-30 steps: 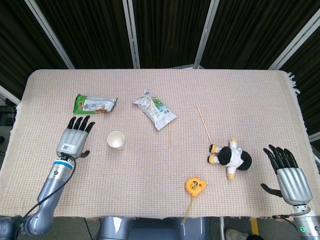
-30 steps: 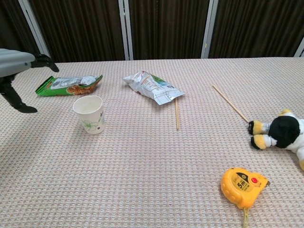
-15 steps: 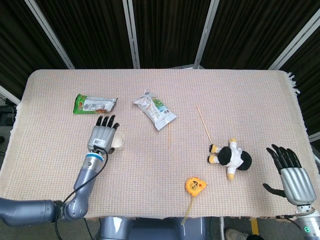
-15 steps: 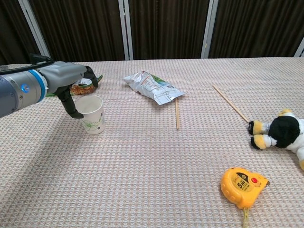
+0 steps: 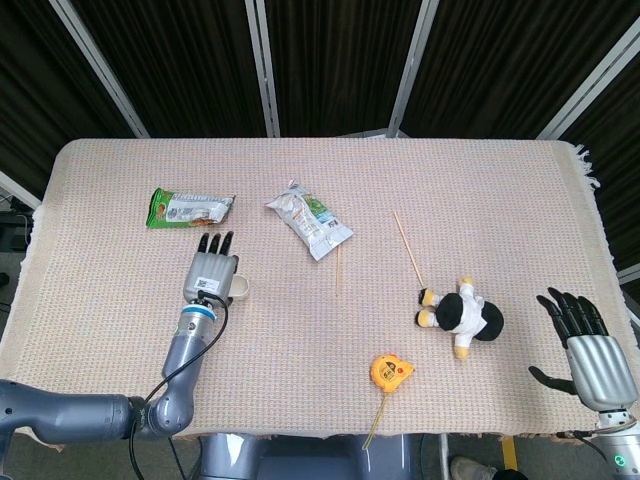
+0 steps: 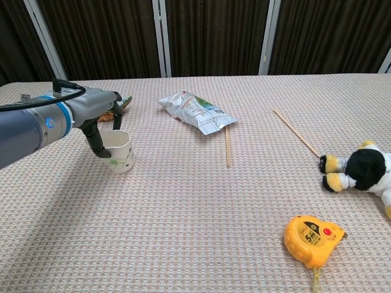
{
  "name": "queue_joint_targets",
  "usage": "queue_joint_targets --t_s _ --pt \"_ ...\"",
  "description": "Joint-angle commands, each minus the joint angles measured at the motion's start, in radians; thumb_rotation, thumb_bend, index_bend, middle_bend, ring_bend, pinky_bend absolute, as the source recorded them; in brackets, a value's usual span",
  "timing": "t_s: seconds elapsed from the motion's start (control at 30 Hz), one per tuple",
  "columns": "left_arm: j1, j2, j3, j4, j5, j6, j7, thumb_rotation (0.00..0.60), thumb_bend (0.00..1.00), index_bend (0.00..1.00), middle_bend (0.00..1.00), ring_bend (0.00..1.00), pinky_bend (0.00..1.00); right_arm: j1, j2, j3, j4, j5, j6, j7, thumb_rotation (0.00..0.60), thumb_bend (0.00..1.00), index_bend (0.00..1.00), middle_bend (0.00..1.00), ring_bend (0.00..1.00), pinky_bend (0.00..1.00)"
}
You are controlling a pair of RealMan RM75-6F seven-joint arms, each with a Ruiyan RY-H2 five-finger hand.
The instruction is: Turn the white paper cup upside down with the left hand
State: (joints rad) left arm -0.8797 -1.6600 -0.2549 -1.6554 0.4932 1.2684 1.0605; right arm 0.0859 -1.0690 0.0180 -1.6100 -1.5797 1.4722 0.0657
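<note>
Contact looks made now: your left robot hand [image 5: 212, 272], which a second ago sat flat well to the left of the white paper cup with a green sprig print [image 6: 118, 151], has slid across and now covers about half of the cup from above in the head view, leaving about half of it showing to the right of the palm. In the chest view the thumb hooks down over the cup's near left side while the other fingers reach past the far side of the rim, so the robot hand reads as wrapped around the cup, though you cannot tell from either view how firm the pinch is. The cup stands upright, mouth up, on the beige woven surface [image 6: 195, 232], left of centre in the frame, in much the same spot as before.

For the task, that means the reach is done and the turn itself has not begun: the cup is not lifted and not tipped. Your next move probably calls for a firmer close, a small lift, then a wrist roll.

Your right robot hand [image 5: 590, 352] has barely moved at the bottom right of the head view and rests released, fingers spread, holding nothing. The green snack packet [image 5: 190, 208], silver snack bag [image 5: 309, 221], black-and-white plush toy [image 5: 463, 315] and yellow tape measure [image 5: 389, 372] have not moved.
</note>
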Motion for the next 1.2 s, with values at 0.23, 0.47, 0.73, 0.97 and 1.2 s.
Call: queue_joint_targets --t_s 0.23,0.47,0.73,0.97,1.2 --pt "0.075 0.038 0.019 -0.086 0.121 -0.044 -0.238 0.6 0.14 0.47 0.0 0.0 0.0 -0.001 0.0 0.002 0.0 0.005 -0.001 0.0 0.6 0.05 0.05 0.0 0.0 0.0" --pt "0.183 0.047 0.079 -0.082 0.309 -0.105 -0.549 0.6 0.14 0.47 0.0 0.0 0.0 -0.003 0.003 0.002 -0.006 0.006 0.001 -0.004 0.6 0.05 0.05 0.0 0.0 0.0" --pt "0.236 0.093 0.145 -0.027 0.347 -0.126 -0.596 0.6 0.14 0.39 0.0 0.0 0.0 -0.006 0.006 0.002 -0.012 0.008 0.004 -0.003 0.6 0.05 0.05 0.0 0.0 0.0" --pt "0.232 0.154 0.145 -0.047 0.28 -0.124 -0.514 0.6 0.14 0.15 0.0 0.0 0.0 -0.007 0.006 0.0 -0.018 0.003 0.008 -0.006 0.6 0.05 0.05 0.0 0.0 0.0" --pt "0.182 0.145 0.124 -0.084 0.214 -0.089 -0.375 0.6 0.14 0.14 0.0 0.0 0.0 -0.008 0.008 0.002 -0.02 0.002 0.011 0.0 0.6 0.05 0.05 0.0 0.0 0.0"
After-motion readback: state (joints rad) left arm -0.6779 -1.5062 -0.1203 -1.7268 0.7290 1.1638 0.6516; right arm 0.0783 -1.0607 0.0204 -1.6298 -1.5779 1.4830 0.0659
